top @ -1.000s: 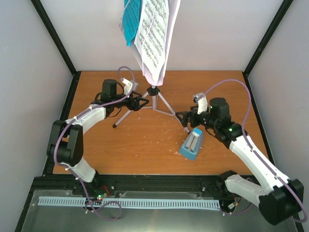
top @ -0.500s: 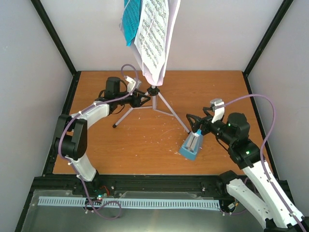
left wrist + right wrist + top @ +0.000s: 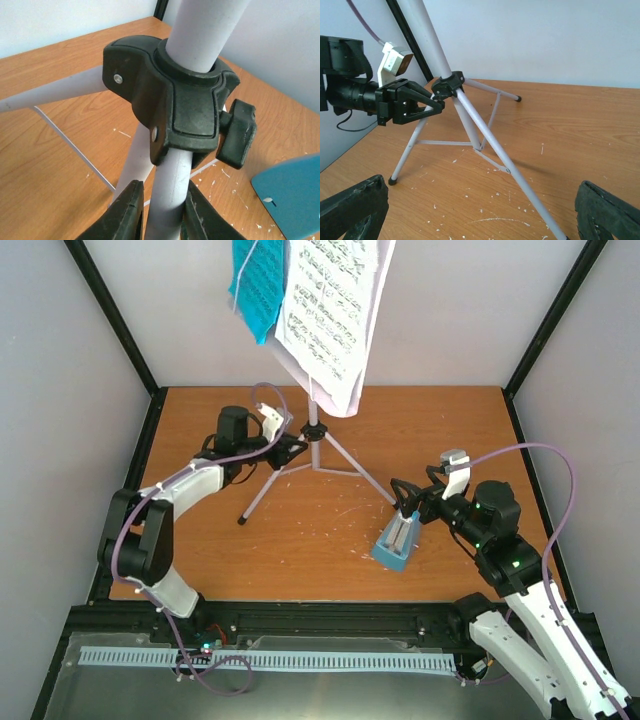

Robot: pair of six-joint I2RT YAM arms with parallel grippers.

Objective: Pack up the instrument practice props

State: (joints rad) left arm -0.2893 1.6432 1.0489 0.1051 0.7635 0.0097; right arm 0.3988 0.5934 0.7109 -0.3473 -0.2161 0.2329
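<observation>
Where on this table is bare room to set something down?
Free: the near strip of the table between the left arm and the metronome, and the far right corner. Crowded: the middle, where the tripod legs spread, the left gripper on one leg, the right gripper by one foot.

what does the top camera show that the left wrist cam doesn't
Only the top view: the sheets on the stand, the whole metronome, and the open right hand next to it. Only the left wrist view: the knob and screws on the black collar, and the left hand closed on a leg just below. Both: the stand's grey legs, the wooden table, and at least a corner of the metronome.
</observation>
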